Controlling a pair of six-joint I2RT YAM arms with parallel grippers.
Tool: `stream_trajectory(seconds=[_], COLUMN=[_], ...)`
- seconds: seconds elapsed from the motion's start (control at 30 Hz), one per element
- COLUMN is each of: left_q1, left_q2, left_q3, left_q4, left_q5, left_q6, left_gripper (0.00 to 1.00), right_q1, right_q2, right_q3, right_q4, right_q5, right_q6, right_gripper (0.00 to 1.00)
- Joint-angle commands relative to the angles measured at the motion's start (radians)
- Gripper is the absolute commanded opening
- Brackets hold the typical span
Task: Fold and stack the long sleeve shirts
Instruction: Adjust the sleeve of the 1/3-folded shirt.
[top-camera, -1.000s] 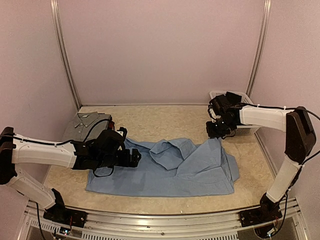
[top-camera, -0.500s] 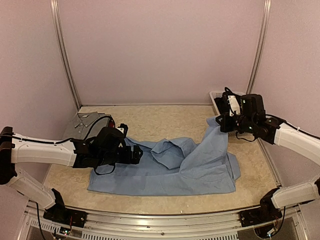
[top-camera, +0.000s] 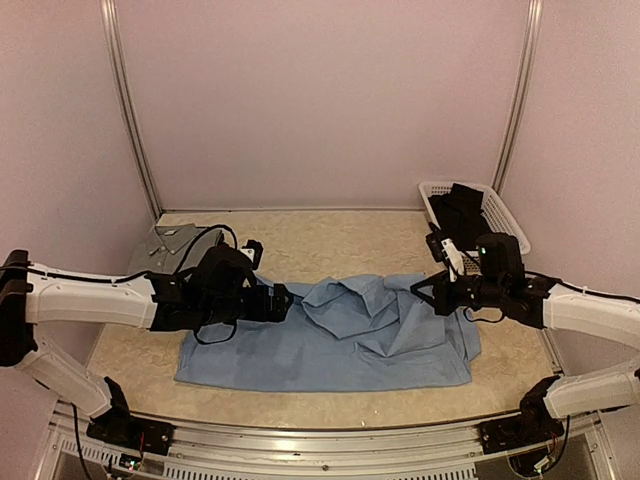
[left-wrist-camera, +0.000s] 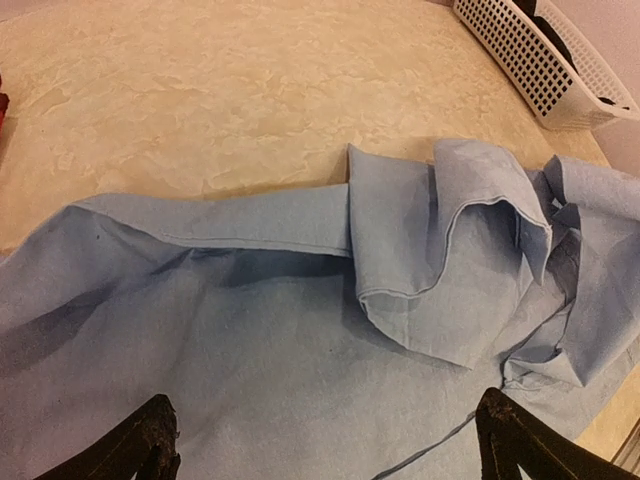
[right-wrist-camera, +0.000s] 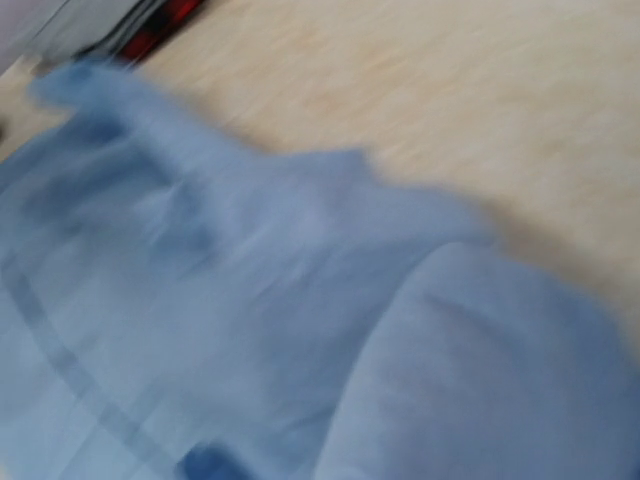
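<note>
The light blue shirt (top-camera: 330, 345) is lying spread on the table (top-camera: 330, 240), directly under and ahead of the left gripper (top-camera: 278, 301), whose 2 fingers are standing wide apart, grasping nothing and hovering well above the cloth. Beyond its fingertips a hemmed flap is folding back on itself into a loose, rumpled bunch. The right gripper (top-camera: 438, 290) is sitting at the shirt's opposite edge with its jaws clenched. Cloth is rising up to it there, so it appears to be pinching that edge, though its own view is blurring too much to show the fingers. A grey shirt (top-camera: 172, 240) is resting behind the left gripper, well apart from the right one, and the white basket (top-camera: 430, 190) is standing behind the right gripper.

The fabric is looking thin, light and limp. It is likely going to sag from any pinch point and drag its neighbouring layers along, not hold a shape. A hem or seam is probably offering the firmest hold. For the left gripper, the straight stitched edge just ahead of its fingertips is seeming the best place to take, pinching 1 layer only.
</note>
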Motion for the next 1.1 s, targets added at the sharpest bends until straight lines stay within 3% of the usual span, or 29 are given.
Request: stream_trajectory(seconds=[0.0,0.37,0.47,0.57,0.73,0.87,1.07], left_q1=[-0.007,-0.007,-0.007,-0.007,-0.007,-0.007,-0.006], left_q2=[0.035,0.115,0.126,0.133,0.141,0.148,0.142], left_q3=[0.060,0.131,0.131,0.126,0.121,0.119,0.109], left_q4=[0.034,0.026,0.029,0.031,0.032,0.034,0.029], left_q5=[0.023,0.046,0.046,0.048,0.050,0.050,0.046], left_q6=[0.039,0.053,0.050,0.045,0.039,0.034,0.032], left_gripper=[0.99,0.99,0.99,0.99,0.99,0.99,0.99], right_q1=[0.085,0.274,0.336,0.388,0.429,0.430,0.417], right_q2=[-0.101,-0.214,-0.234,-0.271,-0.323,-0.339,-0.283], right_q3=[-0.087,-0.292,-0.325,-0.340,-0.291,-0.199,-0.045], right_q4=[0.032,0.009,-0.006,-0.051,-0.193,-0.282,-0.425], right_q5=[-0.050,0.087,0.124,0.165,0.279,0.414,0.658], right_q6=[0.018,0.262,0.317,0.372,0.446,0.489,0.626], right_gripper=[0.05,0.16,0.24,0.40,0.64,0.73,0.77])
